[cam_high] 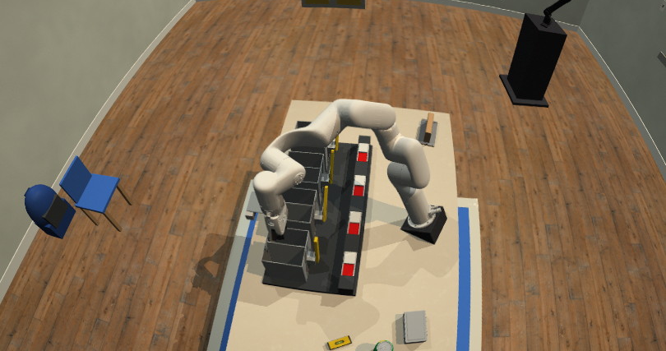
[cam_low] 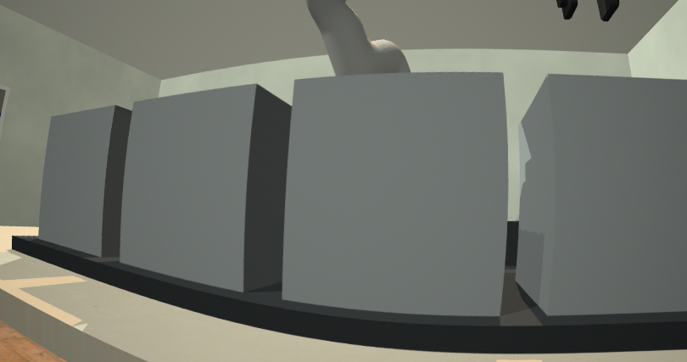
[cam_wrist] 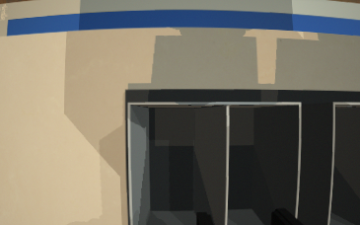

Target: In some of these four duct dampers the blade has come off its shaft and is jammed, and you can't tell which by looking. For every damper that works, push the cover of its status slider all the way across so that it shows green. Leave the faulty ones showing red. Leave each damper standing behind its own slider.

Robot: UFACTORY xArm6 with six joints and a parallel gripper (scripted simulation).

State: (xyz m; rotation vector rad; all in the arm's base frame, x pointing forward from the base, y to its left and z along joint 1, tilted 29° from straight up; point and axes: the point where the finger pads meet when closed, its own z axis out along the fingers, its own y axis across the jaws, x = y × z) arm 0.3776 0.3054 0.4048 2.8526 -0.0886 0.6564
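Four grey box dampers stand in a row on a black base board (cam_high: 298,284) (cam_low: 336,328). The nearest one (cam_high: 284,255) (cam_low: 620,191) (cam_wrist: 138,163) is open at the top, with a thin upright blade (cam_wrist: 227,158) across its middle. Yellow handles (cam_high: 316,249) (cam_high: 325,197) stick up on the dampers' slider side. All four sliders show red (cam_high: 348,269) (cam_high: 353,228) (cam_high: 358,190) (cam_high: 362,155), each white cover at the window's far end. My gripper (cam_high: 278,234) (cam_low: 583,3) (cam_wrist: 244,219) hangs above the nearest damper's outer edge, fingers partly apart, with nothing between them.
The arm's base (cam_high: 423,225) stands right of the sliders. A grey box (cam_high: 413,325), a yellow level (cam_high: 339,343) and a round object (cam_high: 384,346) lie at the mat's near end. A wooden block (cam_high: 429,127) lies at the far right. Blue stripes (cam_high: 463,274) (cam_wrist: 178,20) edge the mat.
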